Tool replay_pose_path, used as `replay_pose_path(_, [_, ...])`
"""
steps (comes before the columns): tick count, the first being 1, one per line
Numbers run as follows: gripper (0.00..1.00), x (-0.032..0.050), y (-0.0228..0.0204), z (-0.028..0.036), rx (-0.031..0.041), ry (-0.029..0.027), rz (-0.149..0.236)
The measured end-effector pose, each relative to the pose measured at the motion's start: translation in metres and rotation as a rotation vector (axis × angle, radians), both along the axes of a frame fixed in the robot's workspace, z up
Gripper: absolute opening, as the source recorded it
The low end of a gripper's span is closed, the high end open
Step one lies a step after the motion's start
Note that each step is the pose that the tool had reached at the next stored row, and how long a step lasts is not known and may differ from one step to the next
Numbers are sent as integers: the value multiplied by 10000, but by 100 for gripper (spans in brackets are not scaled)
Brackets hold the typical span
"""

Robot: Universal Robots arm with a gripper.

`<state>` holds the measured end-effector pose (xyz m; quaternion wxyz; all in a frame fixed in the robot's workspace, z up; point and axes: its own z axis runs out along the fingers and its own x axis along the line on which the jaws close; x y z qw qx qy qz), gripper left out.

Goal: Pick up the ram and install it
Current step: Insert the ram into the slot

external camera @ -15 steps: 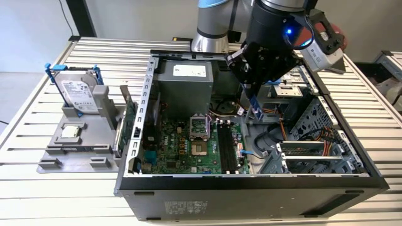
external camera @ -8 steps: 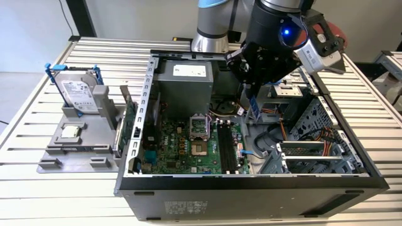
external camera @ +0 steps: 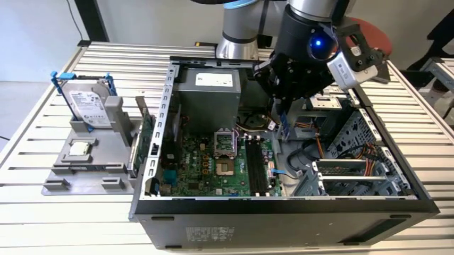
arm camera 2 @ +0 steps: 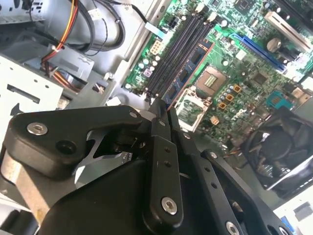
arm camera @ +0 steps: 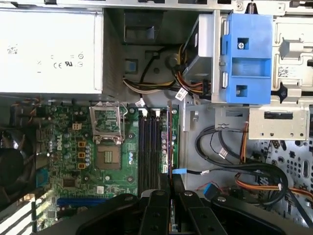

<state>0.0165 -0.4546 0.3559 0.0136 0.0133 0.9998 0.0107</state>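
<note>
My gripper [external camera: 282,106] is inside the open computer case [external camera: 284,204], shut on the ram [arm camera 2: 190,73]. The ram is a thin blue stick with small chips, seen edge-on in both wrist views and running out from between my fingertips [arm camera 2: 157,117]. It hangs lengthwise well above and to one side of the black memory slots [arm camera: 149,147] on the motherboard [external camera: 206,170]. In the first wrist view the ram [arm camera: 169,137] lines up along the outer side of the slot row, beside the board's edge. My gripper [arm camera: 171,182] closes on its middle. The ram does not touch a slot.
A silver hard drive with blue rails [external camera: 89,106] stands on a grey holder at the exterior view's left, with a green expansion card [external camera: 145,141] upright beside the case. Inside are the power supply [external camera: 209,93], CPU socket [arm camera: 108,159], loose cables [arm camera: 230,156] and a drive cage [external camera: 354,170].
</note>
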Motion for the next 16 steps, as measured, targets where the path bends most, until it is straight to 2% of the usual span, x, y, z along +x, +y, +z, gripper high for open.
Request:
replay_pose_path(4, [0, -8, 1, -74, -5, -1, -391])
replay_pose_path(16, [0, -25, -1, -304, -8, -4, -418])
